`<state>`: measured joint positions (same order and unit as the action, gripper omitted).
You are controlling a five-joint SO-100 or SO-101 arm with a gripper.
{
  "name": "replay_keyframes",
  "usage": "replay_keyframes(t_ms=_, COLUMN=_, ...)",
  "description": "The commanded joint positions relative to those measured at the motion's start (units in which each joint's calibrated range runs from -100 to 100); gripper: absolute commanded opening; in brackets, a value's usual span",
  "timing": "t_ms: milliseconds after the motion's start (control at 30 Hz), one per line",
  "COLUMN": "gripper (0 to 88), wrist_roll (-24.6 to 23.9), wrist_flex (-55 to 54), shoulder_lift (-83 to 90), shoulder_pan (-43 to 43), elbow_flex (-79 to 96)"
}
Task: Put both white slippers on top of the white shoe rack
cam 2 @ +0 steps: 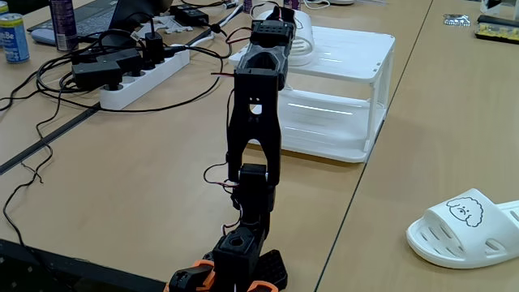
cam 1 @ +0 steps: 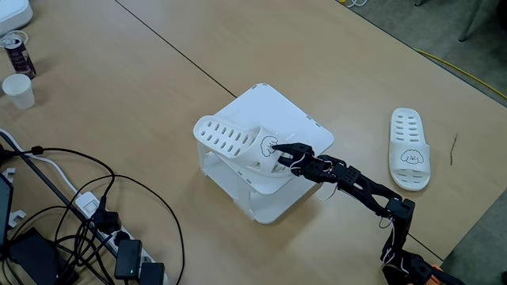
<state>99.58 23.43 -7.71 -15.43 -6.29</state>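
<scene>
Black arm point(cam 1: 360, 188) reaches from the lower right of a fixed view across to the white shoe rack point(cam 1: 297, 119), which sits mid-table, two tiers, flat top. One white slipper point(cam 1: 238, 144) is on the rack top toward its left/near edge, lying tilted, holes up, strap with the small black face drawing at the gripper end. Gripper point(cam 1: 279, 153) is at that strap, fingers look pinched on the strap edge, contact point small so not fully certain. In a fixed view from behind the base, the arm point(cam 2: 256, 122) stands upright then stretches away to the rack point(cam 2: 357, 89); the slipper point(cam 2: 302, 36) is partly hidden behind the wrist, and the gripper tips can't be read there. Second white slipper point(cam 1: 409, 148) lies flat on the table, well apart to the right of the rack, sole down, face drawing at the near end; same slipper point(cam 2: 466, 231) at lower right in the view from behind. Power strip and cable tangle point(cam 1: 87, 218) at lower left, paper cup point(cam 1: 19, 90) and can point(cam 1: 17, 52) at far left.
</scene>
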Motion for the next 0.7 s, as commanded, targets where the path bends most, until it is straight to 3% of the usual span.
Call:
replay_keyframes(t_ms=0, gripper=10.7, wrist_roll=0.42, wrist_flex=0.12, shoulder_lift=4.39, shoulder_pan=-1.92, elbow_flex=-0.97)
replay_keyframes(t_ms=667, gripper=10.7, wrist_roll=0.42, wrist_flex=0.04, shoulder_lift=3.8, shoulder_pan=-8.34, elbow_flex=-3.32)
